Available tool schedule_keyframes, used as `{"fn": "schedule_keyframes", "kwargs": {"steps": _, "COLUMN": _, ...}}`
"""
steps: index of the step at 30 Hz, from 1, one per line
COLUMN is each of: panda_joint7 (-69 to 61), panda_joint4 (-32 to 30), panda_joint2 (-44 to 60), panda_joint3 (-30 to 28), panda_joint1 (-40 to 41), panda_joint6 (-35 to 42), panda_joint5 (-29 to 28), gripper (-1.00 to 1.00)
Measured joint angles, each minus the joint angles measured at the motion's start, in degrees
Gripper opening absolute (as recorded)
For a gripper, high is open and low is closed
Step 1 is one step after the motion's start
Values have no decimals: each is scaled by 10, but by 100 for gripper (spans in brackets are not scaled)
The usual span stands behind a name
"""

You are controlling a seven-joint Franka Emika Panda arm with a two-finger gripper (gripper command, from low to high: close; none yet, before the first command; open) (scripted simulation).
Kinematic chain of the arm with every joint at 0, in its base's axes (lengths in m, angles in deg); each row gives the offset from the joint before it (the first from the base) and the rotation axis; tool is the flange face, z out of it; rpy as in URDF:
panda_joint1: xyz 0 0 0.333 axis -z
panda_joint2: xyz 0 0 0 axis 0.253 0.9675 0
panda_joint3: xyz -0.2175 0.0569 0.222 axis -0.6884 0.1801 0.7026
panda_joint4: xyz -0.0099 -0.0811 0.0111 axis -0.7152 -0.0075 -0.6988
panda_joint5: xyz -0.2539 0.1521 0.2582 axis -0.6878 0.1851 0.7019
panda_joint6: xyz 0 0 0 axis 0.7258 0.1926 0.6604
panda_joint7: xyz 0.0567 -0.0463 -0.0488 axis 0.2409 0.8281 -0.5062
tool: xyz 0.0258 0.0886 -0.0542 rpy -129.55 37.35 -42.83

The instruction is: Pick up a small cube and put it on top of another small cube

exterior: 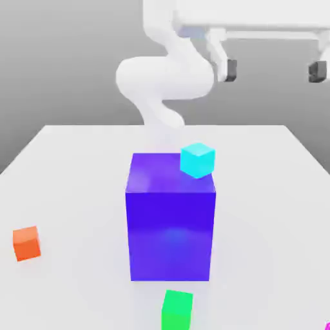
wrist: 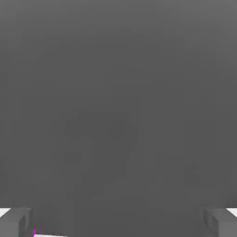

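The tool hung wide open and empty high up on the exterior view's right, toward the camera, apparently not yet committed to a pick, while the cyan cube sat on the big blue block's top corner

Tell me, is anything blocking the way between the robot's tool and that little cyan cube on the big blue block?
Nothing visible does. The tool hangs open, high above the table, up and toward the exterior view's right of the small cyan cube, which sits exposed on the large blue block's top corner. Open air lies between them.
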Motion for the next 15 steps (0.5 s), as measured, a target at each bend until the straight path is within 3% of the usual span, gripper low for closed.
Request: {"fn": "schedule_keyframes", "kwargs": {"steps": 15, "panda_joint7": 113, "panda_joint4": 73, "panda_joint2": 314, "panda_joint3": 29, "panda_joint1": -93, "panda_joint6": -46, "panda_joint5": -74, "gripper": 0}}
